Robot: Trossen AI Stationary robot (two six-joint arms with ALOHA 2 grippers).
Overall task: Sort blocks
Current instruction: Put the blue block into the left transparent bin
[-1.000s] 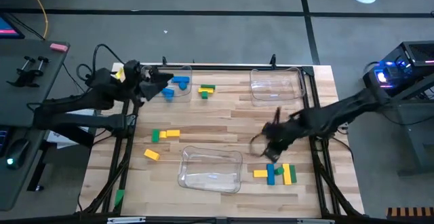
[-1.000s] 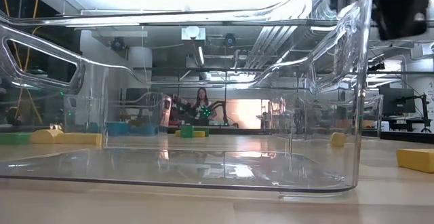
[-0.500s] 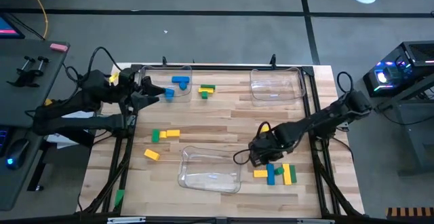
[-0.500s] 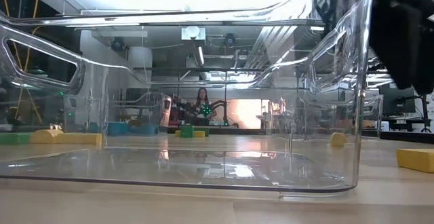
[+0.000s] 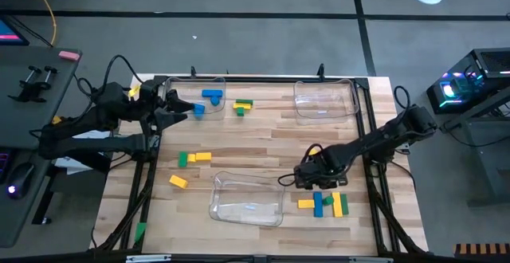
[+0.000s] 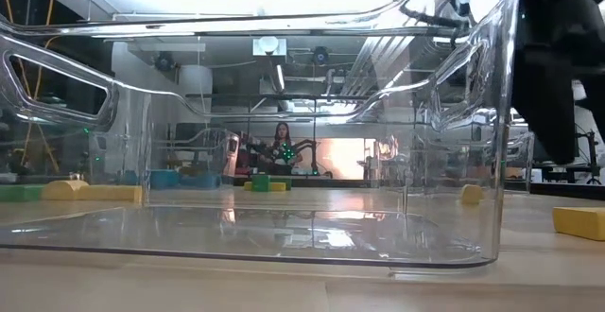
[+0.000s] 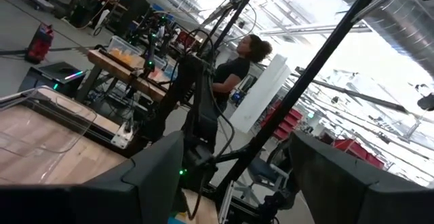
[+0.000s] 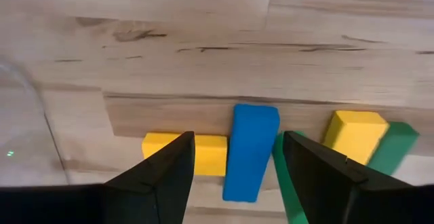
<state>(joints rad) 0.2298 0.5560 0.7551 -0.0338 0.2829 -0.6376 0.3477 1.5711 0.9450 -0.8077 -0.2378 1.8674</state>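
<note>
Wood-plank table (image 5: 263, 139), grey floor around. Blue bar block (image 8: 249, 151) lies at table's 5 o'clock, touching yellow bar block (image 8: 210, 153); right gripper (image 5: 312, 177) spread directly above it. Left gripper (image 5: 177, 107) parted, idle at 10 o'clock. Clear plastic tray (image 5: 247, 198) at 6 o'clock.

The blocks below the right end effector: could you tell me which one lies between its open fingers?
The blue bar, lined up in the gap of the right end effector; the yellow block and green piece sit beside it.
</note>
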